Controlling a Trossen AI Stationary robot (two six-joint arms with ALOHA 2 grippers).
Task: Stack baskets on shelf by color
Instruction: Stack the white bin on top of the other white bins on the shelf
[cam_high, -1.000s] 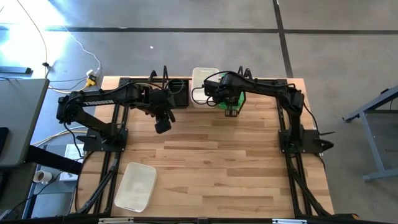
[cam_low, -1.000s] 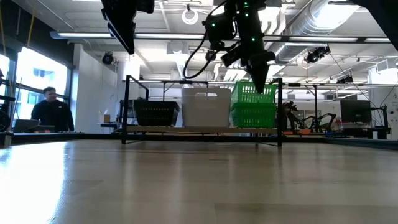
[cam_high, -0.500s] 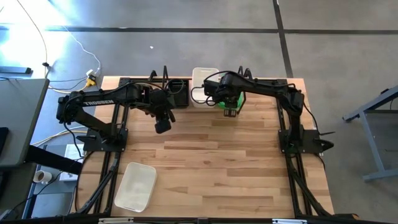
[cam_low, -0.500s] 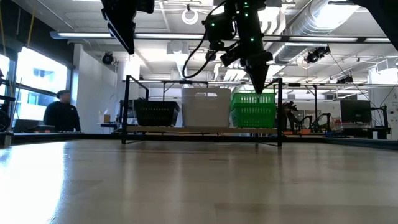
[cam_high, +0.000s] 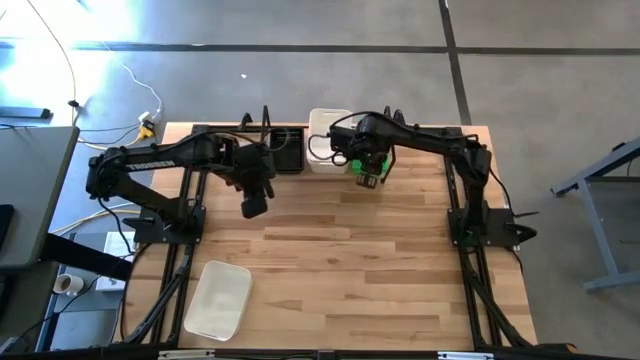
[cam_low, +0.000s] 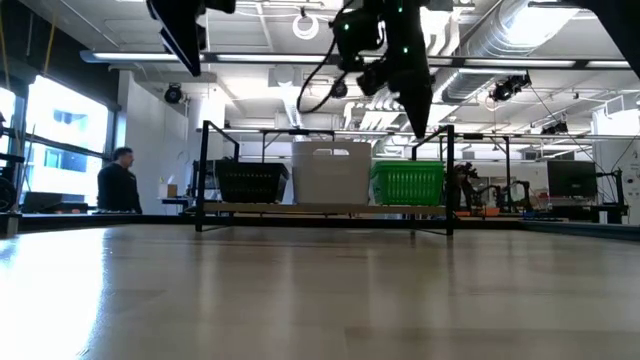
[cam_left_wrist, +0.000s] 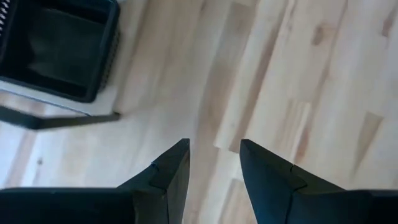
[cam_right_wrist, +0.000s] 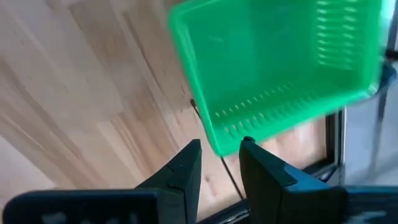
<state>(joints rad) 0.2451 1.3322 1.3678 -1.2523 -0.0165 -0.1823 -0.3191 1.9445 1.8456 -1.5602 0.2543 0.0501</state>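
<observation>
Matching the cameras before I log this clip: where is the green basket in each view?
High view: green basket at the shelf's right end, mostly under the right tool.
Low view: rightmost on the shelf.
Left wrist view: not in it.
Right wrist view: fills the upper right.
Shared landmark: the white basket next to it.

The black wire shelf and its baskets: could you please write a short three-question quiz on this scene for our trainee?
1. True or false: the right gripper is clamped on the bright green perforated plastic basket.
2. Which basket sits in the middle of the black wire-frame shelf? A: a black perforated one. B: the smooth white translucent basket. C: a green one.
3. Fill in: the second white translucent basket lies off the shelf, on the wooden ____.

Key: 1 false, since its fingers stand apart with nothing between them; 2 B; 3 table.
</observation>
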